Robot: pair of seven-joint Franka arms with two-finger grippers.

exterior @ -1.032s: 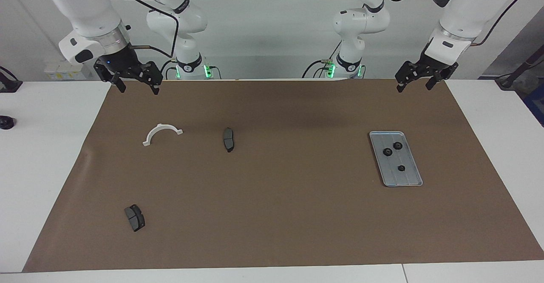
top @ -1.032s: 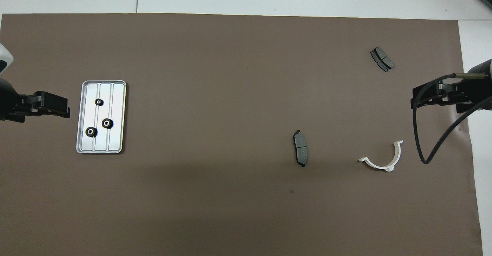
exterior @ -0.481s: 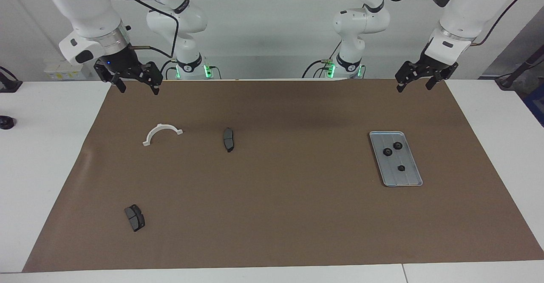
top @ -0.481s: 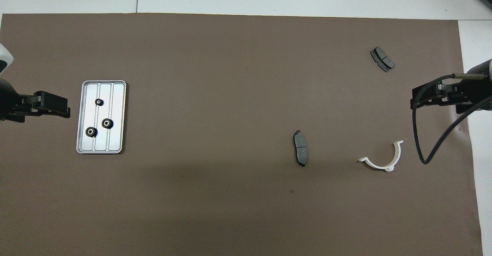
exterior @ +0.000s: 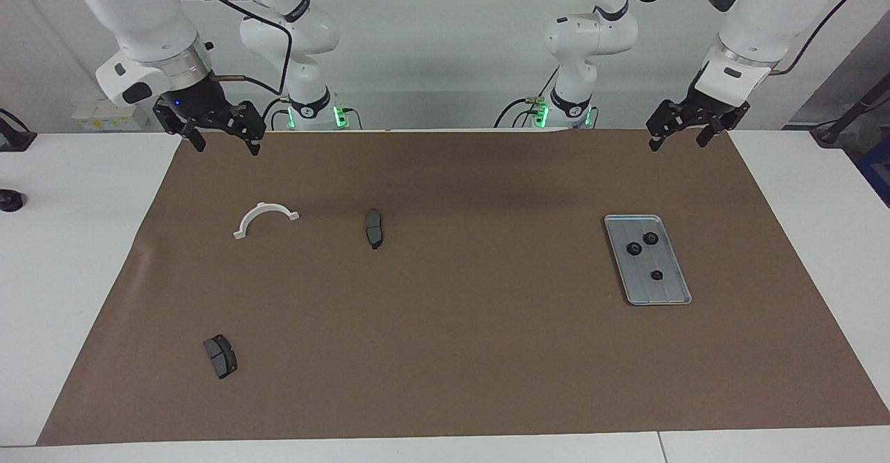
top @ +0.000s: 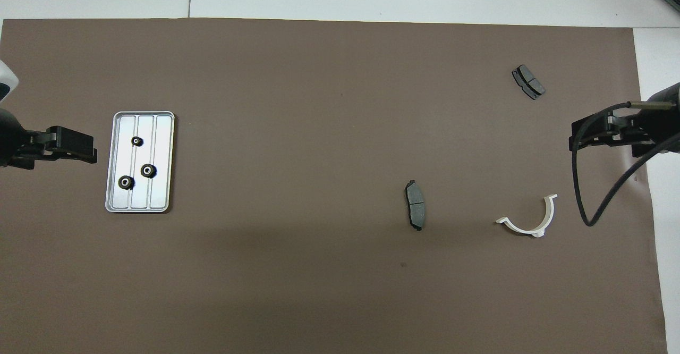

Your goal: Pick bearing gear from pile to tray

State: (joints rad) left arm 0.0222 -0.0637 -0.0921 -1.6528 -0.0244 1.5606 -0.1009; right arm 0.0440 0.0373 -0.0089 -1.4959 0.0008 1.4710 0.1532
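The silver tray [exterior: 669,292] lies on the brown mat toward the left arm's end and also shows in the overhead view [top: 162,184]. Three black bearing gears [exterior: 651,238] lie in it [top: 148,170]. The pile's other parts lie scattered toward the right arm's end: a white half-ring bracket [exterior: 263,206], a dark grey pad [exterior: 373,227] beside it, and a second pad [exterior: 220,356] farther from the robots. No loose gear shows on the mat. My left gripper [exterior: 678,142] hangs open and empty over the mat's edge. My right gripper [exterior: 226,145] hangs open and empty over the mat's edge.
The brown mat [exterior: 473,338] covers most of the white table. The bracket [top: 518,227] and both pads [top: 415,211] [top: 528,81] show in the overhead view. A black cable [top: 576,194] hangs from the right arm.
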